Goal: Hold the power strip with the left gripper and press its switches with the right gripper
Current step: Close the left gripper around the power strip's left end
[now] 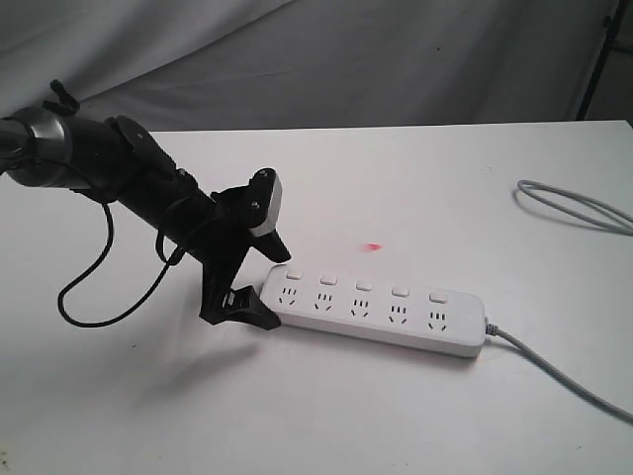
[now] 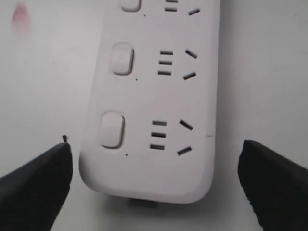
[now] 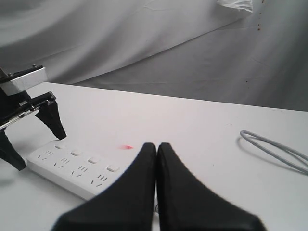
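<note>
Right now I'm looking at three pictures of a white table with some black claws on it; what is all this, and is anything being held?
This is a two-armed robot. The wide picture comes from a camera off the arms; the other two come from cameras on each wrist, looking past the claws.

On the white table lies a power strip with five sockets, each with a small switch, and a grey cord. A loop of grey cable lies apart, and there is a small red mark.

The left gripper stands open around the strip's rounded end, jaws either side with gaps showing, so it is not yet clamped. The right gripper is shut, holds nothing, and hangs short of the strip.
</note>
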{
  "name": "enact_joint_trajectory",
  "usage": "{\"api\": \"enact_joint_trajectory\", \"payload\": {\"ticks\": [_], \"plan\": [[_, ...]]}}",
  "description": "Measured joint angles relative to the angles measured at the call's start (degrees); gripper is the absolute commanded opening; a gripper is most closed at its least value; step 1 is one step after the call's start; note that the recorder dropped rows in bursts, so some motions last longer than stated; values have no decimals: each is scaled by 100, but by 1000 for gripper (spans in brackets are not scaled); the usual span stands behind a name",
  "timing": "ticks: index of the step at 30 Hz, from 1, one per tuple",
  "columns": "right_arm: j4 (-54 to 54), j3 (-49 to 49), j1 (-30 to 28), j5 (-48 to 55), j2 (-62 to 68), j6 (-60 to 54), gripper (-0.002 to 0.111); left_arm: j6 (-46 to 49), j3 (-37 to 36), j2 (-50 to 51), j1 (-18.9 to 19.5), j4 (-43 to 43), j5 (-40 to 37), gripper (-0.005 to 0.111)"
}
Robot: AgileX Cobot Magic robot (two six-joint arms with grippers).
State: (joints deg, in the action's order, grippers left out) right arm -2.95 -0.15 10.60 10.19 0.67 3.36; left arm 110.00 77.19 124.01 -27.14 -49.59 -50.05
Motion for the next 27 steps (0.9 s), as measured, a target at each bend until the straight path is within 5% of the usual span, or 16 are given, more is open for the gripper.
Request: {"api": "enact_joint_trajectory", "payload": {"ticks": [27], "plan": [[0, 0, 0, 0, 0, 0, 0, -508, 10, 162, 0, 89, -231, 83]]}}
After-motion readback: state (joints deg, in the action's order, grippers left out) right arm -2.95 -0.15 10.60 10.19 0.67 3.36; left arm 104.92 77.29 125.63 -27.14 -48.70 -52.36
